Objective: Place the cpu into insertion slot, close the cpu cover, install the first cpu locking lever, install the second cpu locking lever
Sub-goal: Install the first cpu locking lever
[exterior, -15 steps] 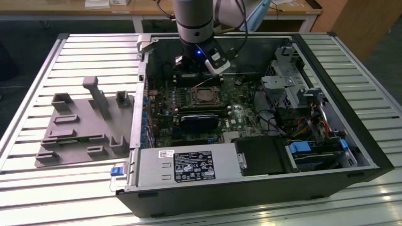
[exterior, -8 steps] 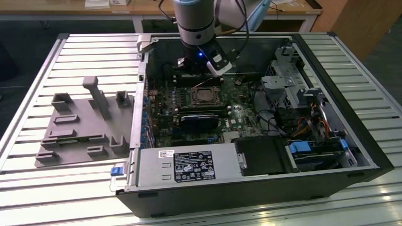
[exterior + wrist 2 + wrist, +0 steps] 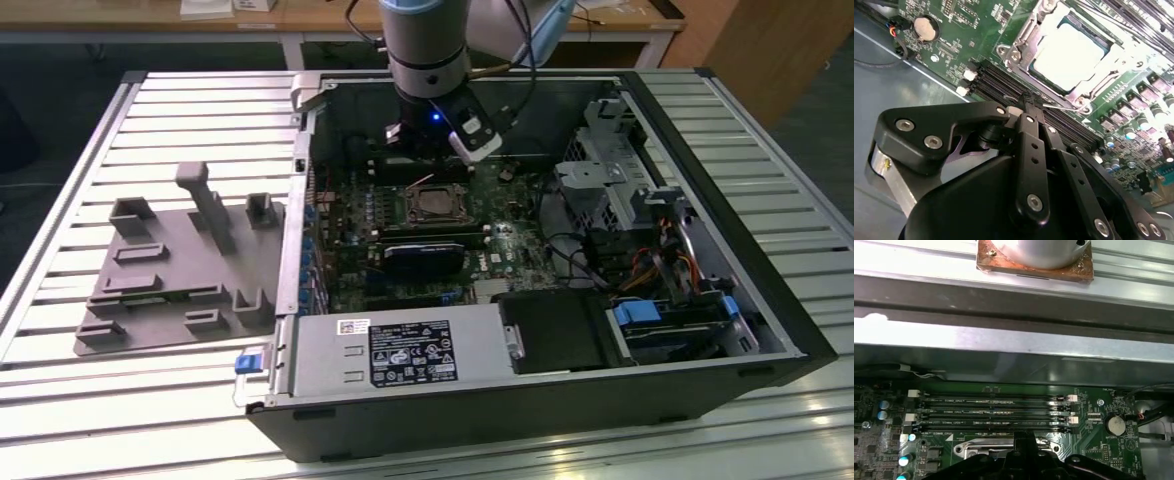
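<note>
Black jointed metal fingers of my claw (image 3: 1029, 102) are pinched together, with nothing clearly between them. Just beyond their tips, the small square silver-grey cpu (image 3: 1070, 54) lies flat in its socket on the green motherboard (image 3: 979, 30). The thin silvery hinged cover frame (image 3: 1021, 47) is down around it.

Dull silver-grey metal tops the cpu (image 3: 1074, 52), smooth with a soft sheen, framed by the brighter bare metal of the cpu cover (image 3: 1021, 41). The motherboard (image 3: 979, 30) around it has a glossy green lacquered face, and a coin battery (image 3: 925, 28) gleams as polished metal. The gripper (image 3: 1030, 100) wears smooth black links with a satin finish, pinned by shiny metal screws. In the exterior view, the computer case (image 3: 534, 430) is matt dark panelling, a grey fixture (image 3: 174, 290) looks like matt plastic, and the table (image 3: 160, 110) is ribbed pale metal.
</note>
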`<state>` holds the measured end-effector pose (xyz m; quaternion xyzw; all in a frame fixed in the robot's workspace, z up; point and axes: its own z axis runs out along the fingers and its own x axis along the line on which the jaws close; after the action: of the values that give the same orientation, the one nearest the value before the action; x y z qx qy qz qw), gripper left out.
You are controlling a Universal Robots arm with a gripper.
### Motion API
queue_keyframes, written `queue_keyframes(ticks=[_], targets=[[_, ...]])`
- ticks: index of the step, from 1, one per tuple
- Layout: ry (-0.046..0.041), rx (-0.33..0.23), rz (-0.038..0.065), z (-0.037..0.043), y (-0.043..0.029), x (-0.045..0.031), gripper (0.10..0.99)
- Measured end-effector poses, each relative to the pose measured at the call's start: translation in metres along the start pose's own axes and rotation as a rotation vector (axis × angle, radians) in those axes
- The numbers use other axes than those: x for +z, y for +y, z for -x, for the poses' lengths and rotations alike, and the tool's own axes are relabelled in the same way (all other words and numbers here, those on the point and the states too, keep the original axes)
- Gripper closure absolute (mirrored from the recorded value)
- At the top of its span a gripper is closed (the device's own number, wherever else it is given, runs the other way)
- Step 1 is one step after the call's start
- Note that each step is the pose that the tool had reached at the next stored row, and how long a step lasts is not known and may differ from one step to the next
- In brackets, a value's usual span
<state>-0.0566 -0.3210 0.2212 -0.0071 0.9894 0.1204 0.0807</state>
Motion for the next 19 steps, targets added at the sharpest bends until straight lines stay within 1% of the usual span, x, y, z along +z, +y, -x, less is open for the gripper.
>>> queue_keyframes(ticks=[3, 5, 8, 13, 14, 19], targets=[[-0.0004, 0.0, 0.0, 0.001, -0.0003, 0.0014, 0.984], [-0.0066, -0.002, 0.0, 0.0007, -0.0008, 0.0032, 0.984], [-0.0218, -0.005, 0.0, 0.0003, -0.0013, 0.0052, 0.984], [-0.054, -0.013, 0.001, 0.0, -0.0018, 0.0075, 0.984], [-0.0564, -0.014, 0.001, -0.0001, -0.002, 0.0079, 0.984], [-0.0565, -0.014, 0.001, -0.0001, -0.002, 0.008, 0.984]])
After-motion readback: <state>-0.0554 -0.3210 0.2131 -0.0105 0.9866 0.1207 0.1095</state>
